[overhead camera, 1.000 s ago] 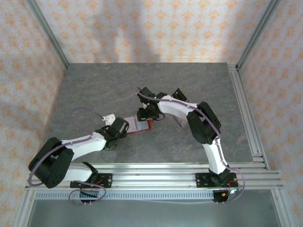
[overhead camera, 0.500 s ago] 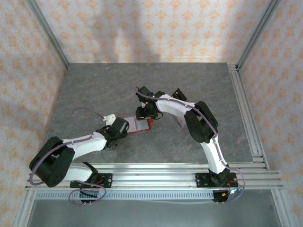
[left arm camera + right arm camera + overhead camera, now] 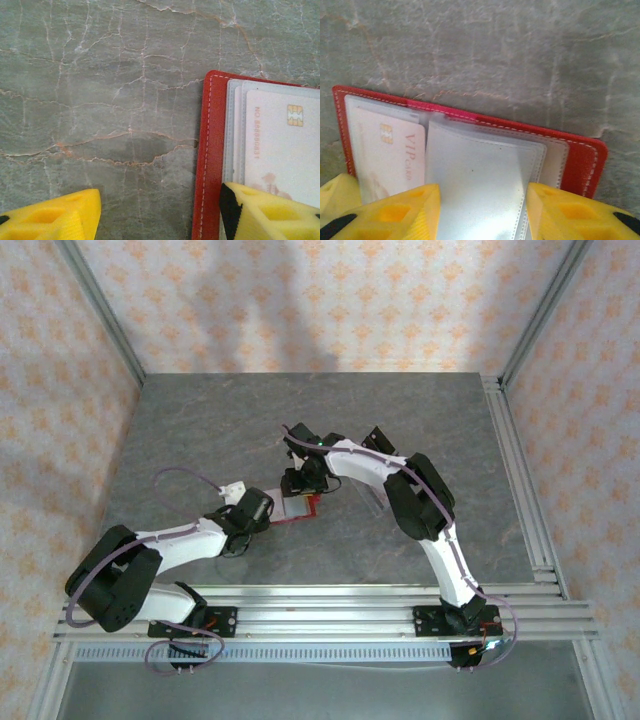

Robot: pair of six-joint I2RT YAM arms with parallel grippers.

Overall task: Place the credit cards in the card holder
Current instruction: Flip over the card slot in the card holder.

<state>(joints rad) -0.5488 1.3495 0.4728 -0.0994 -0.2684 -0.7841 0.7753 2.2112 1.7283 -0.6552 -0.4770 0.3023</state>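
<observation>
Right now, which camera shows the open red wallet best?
Right wrist camera: the red wallet lies open across the frame, clear sleeves and VIP card showing. Left wrist catches one stitched edge; top camera, a small red patch.

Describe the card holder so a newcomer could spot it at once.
On the grey marbled table, look near the middle, where the left gripper and right gripper meet. The card holder lies open between them: a small red wallet with white stitching, clear sleeves and a pale chip card inside. Nothing else on the stone is red.
</observation>
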